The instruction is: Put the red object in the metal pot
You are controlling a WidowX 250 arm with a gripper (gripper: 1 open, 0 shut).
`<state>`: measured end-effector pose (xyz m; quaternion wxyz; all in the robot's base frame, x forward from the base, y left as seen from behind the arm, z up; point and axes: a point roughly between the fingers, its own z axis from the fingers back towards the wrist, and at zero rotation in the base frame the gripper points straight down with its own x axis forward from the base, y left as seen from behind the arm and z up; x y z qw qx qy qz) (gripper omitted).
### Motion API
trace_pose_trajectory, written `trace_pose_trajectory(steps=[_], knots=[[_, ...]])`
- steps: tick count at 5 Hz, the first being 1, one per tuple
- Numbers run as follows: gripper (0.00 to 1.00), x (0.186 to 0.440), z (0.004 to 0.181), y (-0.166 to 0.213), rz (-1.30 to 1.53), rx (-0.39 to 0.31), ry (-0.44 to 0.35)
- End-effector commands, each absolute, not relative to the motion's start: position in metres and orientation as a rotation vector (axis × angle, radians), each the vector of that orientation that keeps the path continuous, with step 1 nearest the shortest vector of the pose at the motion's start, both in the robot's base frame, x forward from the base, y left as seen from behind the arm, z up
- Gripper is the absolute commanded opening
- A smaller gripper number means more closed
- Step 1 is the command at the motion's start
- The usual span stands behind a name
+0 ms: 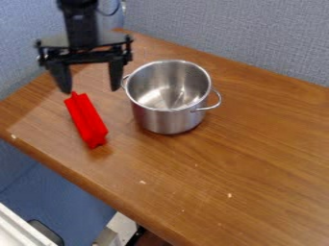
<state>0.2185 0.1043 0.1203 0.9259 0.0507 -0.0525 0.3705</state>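
Claw hangs with fingers spread wide, empty, above the far end of the block, ready to straddle it; pot waits beside the block on the tabletop.

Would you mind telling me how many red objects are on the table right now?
1. The red block lies flat on the wooden table, left of the metal pot. The pot's visible inside looks empty, so none seems hidden.

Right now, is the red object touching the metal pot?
Apart. The camera view shows bare wooden table between the red object and the metal pot.
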Motion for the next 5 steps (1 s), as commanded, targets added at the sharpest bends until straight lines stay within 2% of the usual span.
trace_pose_trajectory(steps=[1,2,5], knots=[[1.0,0.215,0.112,0.115,0.844,0.12,-0.126],[1.0,0.213,0.091,0.119,0.933,0.135,-0.123],[1.0,0.223,0.059,0.14,0.992,0.132,-0.162]])
